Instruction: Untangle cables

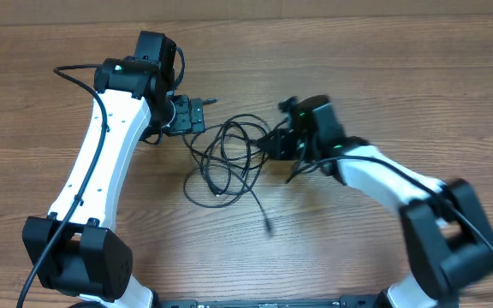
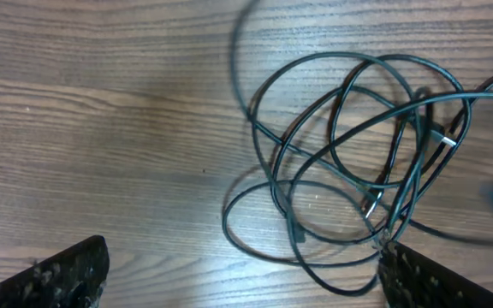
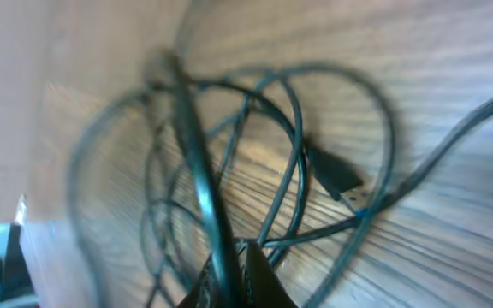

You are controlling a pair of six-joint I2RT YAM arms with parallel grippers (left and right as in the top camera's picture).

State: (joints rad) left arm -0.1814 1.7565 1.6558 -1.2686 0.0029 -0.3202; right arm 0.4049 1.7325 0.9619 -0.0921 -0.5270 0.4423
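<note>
The cables (image 1: pixel 229 158) are thin black cords lying in tangled loops on the wooden table between the two arms; one loose end (image 1: pixel 268 227) trails toward the front. In the left wrist view the loops (image 2: pixel 358 162) lie ahead and to the right, with a small plug (image 2: pixel 442 137) among them. My left gripper (image 1: pixel 197 114) is open and empty at the tangle's left edge, its fingers (image 2: pixel 246 274) wide apart. My right gripper (image 1: pixel 276 144) is shut on a strand of the cables (image 3: pixel 199 184) at the tangle's right side. A plug (image 3: pixel 336 175) shows there, blurred.
The wooden table (image 1: pixel 358 77) extends all round. The arms' thicker black wires (image 1: pixel 71 77) run along the left arm and over the right arm (image 1: pixel 383 175).
</note>
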